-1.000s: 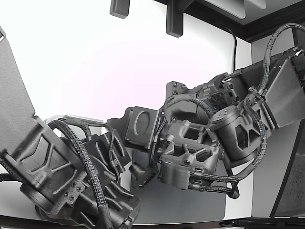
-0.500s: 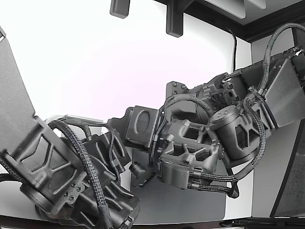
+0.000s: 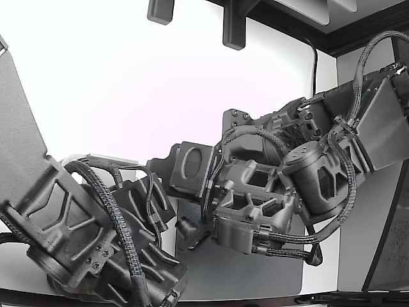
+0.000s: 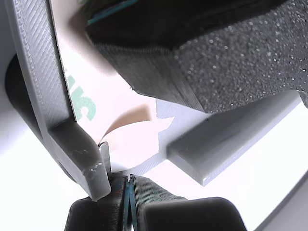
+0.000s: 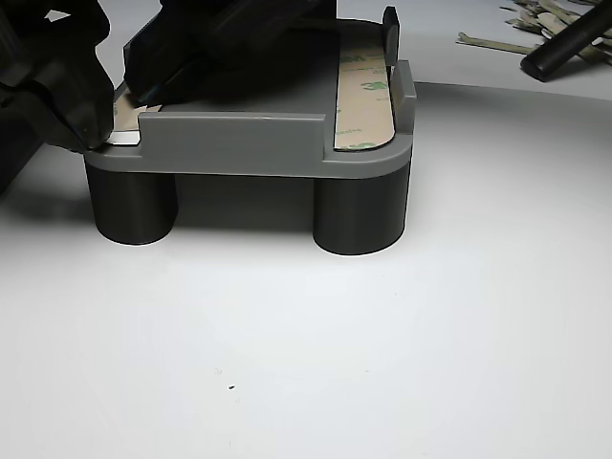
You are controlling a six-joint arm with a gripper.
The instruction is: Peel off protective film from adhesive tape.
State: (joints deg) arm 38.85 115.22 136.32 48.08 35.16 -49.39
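In the wrist view a tan tape strip with green print [image 4: 82, 103] lies in a grey fixture [image 4: 38, 72]. Its protective film [image 4: 137, 134] curls up off one end. My gripper [image 4: 130, 190] is shut, with its jaws meeting at the lifted film edge. The second arm's black foam pad [image 4: 231, 62] rests on top of the fixture. In the other view my gripper [image 5: 96, 134] pinches a pale tab [image 5: 124, 139] at the fixture's left corner. A second taped strip [image 5: 363, 91] lies on the fixture's right side.
The fixture [image 5: 239, 139] stands on two dark round legs on a white table. Several peeled film strips [image 5: 535, 24] and a black rod lie at the far right. In the exterior view both arms [image 3: 255, 198] crowd together over a grey mat [image 3: 243, 268].
In the exterior view the right-hand arm's wrist shifts very slightly. Nothing else visibly differs.
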